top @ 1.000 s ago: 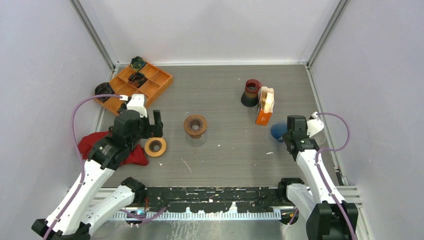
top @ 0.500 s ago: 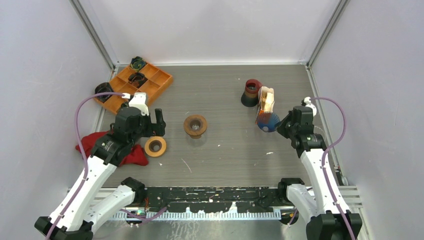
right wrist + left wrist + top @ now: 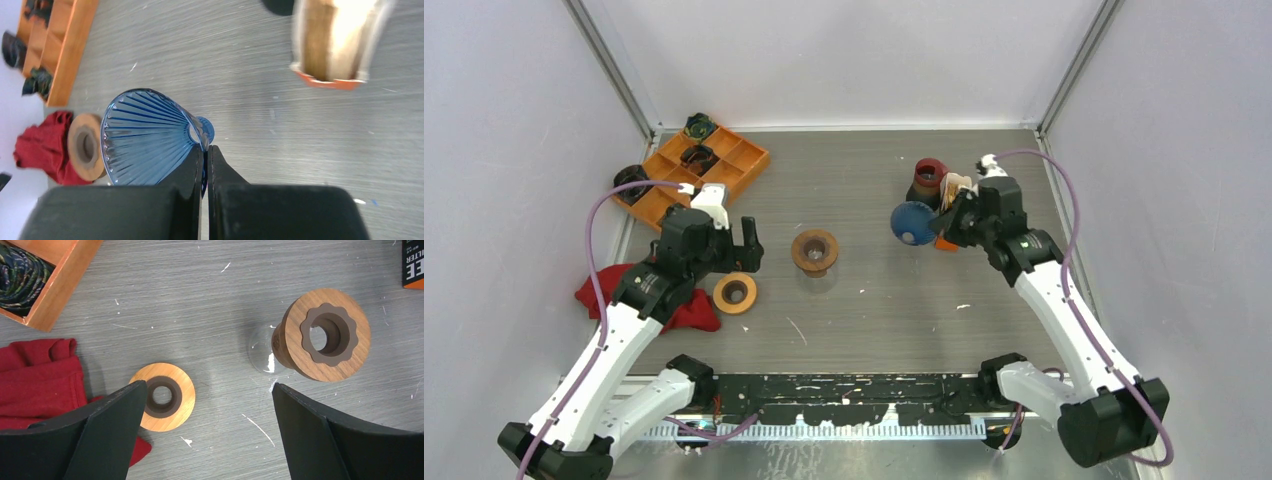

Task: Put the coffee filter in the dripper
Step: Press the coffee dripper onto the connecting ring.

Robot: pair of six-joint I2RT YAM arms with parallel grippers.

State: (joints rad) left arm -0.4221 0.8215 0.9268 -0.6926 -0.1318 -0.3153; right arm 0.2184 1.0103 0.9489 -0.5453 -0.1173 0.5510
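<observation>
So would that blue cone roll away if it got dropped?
Probably in a curve: the blue cone is round and tapers. Its ribbed, see-through wall looks stiff and light. The right gripper pinches just one side, so it might swivel.

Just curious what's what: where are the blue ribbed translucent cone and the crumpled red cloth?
Blue ribbed translucent cone (image 3: 145, 137): right wrist view, on its fluted inner wall.
Crumpled red cloth (image 3: 40, 375): left wrist view, on its middle fold.
</observation>
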